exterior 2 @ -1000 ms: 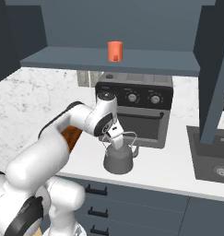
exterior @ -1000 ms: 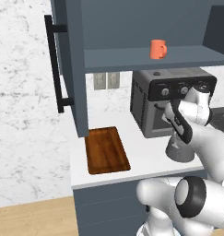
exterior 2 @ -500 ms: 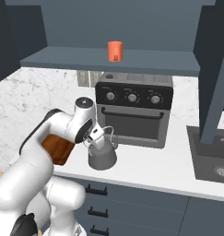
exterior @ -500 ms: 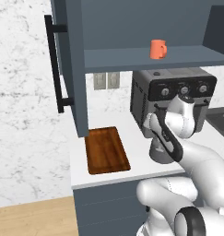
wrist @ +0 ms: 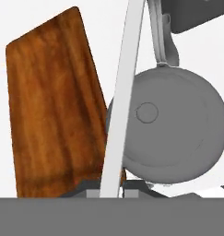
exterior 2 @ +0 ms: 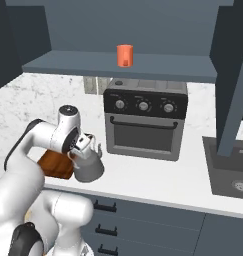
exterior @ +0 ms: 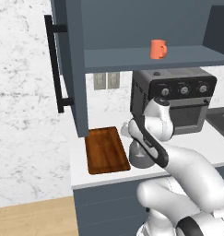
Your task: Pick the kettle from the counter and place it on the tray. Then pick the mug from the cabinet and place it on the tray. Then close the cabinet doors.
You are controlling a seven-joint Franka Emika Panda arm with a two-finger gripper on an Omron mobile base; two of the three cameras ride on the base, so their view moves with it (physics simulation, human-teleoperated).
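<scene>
- Kettle, squat grey metal (exterior 2: 88,167), hangs by its thin arched wire handle (wrist: 124,101) in my pincer (exterior 2: 83,145), fingers pinched on it.
- It's held above the white countertop (exterior 2: 158,180), just beside the reddish-brown wooden tray (exterior: 105,149).
- Small orange mug (exterior: 157,49) sits on the dark slate-blue cabinet (exterior: 145,27) shelf, doors open.
</scene>
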